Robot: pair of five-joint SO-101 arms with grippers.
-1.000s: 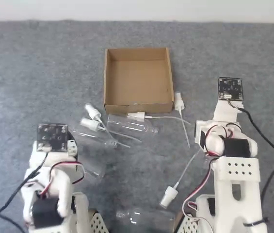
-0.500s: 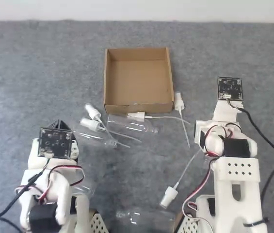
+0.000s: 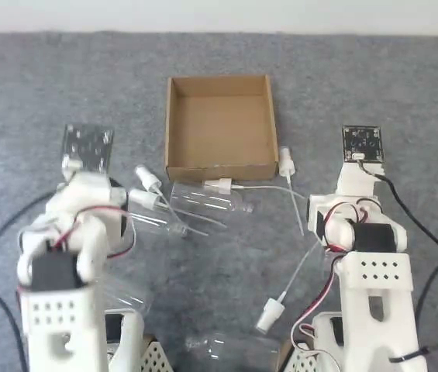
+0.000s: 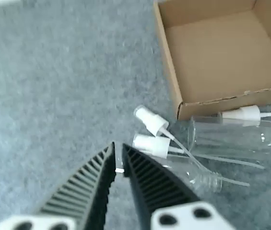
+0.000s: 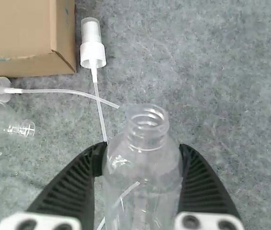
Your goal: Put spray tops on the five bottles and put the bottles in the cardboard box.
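My right gripper (image 5: 142,149) is shut on a clear open-necked bottle (image 5: 144,167), held with its neck pointing away from the wrist. A white spray top (image 5: 92,47) lies just beyond it, beside the cardboard box (image 5: 25,36). My left gripper (image 4: 117,154) hovers shut and empty over the carpet, close to two white spray tops (image 4: 150,120) (image 4: 149,144). A clear bottle (image 4: 236,135) lies in front of the box (image 4: 169,62). In the high view the box (image 3: 170,128) stands open with nothing inside.
More parts lie on the grey carpet: a spray top (image 3: 219,184) on the bottle (image 3: 207,200) before the box, another spray top (image 3: 270,314) between the arms, and a clear bottle (image 3: 230,346) at the near edge.
The left arm has swung up and forward from the near-left corner towards the two spray tops. The right arm has shifted only slightly, still holding its bottle.
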